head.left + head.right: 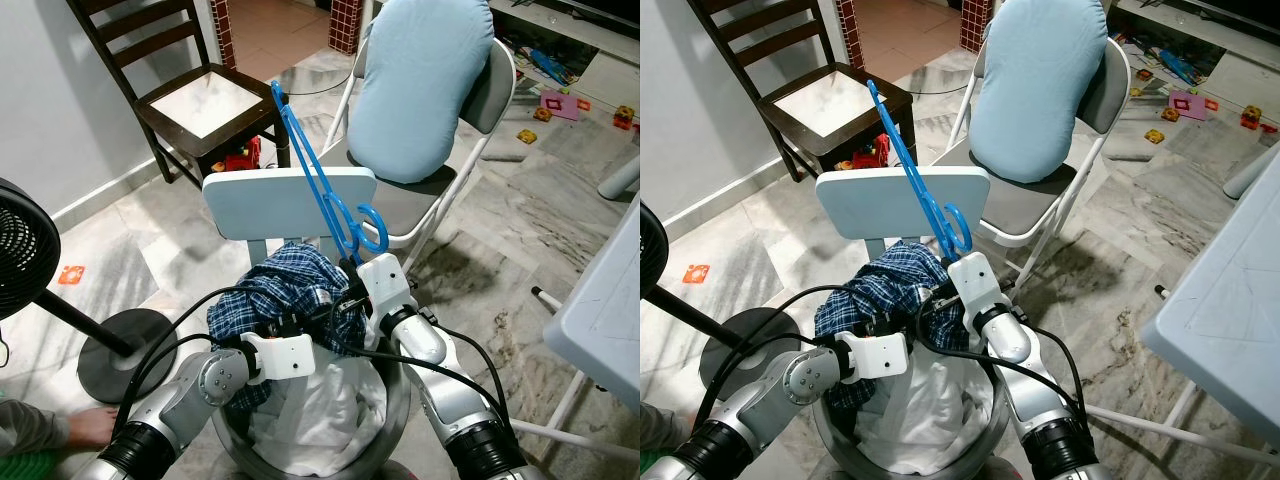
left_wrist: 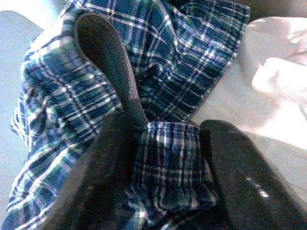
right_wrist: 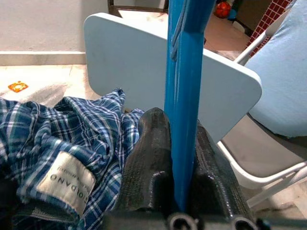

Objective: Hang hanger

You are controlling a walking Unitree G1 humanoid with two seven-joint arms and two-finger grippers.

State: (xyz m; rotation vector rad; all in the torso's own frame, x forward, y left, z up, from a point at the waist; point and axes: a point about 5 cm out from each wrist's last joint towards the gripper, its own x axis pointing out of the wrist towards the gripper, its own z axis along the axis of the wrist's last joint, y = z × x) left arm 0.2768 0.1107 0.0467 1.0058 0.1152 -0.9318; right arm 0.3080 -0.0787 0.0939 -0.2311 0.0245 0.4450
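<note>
Blue hanger [image 1: 318, 172], held in the right gripper [image 1: 352, 268] and rising from it at a slant up and toward the robot's left, its far end reaching above the pale blue chair back [image 1: 288, 201]; hook loop just above the gripper; right fingers [image 3: 152, 158] pressed together on the hanger's lower shaft, one on each side, as the right wrist view shows. Plaid shirt [image 1: 285, 290], blue and white, bunched just beside and below the right gripper, touching it, with a sewn label [image 3: 65, 181] facing the right wrist camera. Left gripper [image 2: 168, 158] pinching a fold of the shirt between its two fingers [image 2: 103, 177], low at the front of the heap; the cloth drapes over one finger. Basket [image 1: 395, 420], round and grey, directly below both grippers; contents: white cloth [image 1: 335, 405] filling the lower part, the shirt lying on top and spilling over the rim on the robot's left. Behind the basket, the pale blue chair; beyond it, a folding chair [image 1: 478, 105] carrying a light blue cushion [image 1: 420, 85] propped upright against its back; a dark wooden chair [image 1: 195, 95] farther left. Standing fan [image 1: 25, 250] with round base [image 1: 120, 355] at the left; white table edge [image 1: 610, 300] at the right; toys [image 1: 560, 100] scattered on the marble floor [image 1: 500, 215].
</note>
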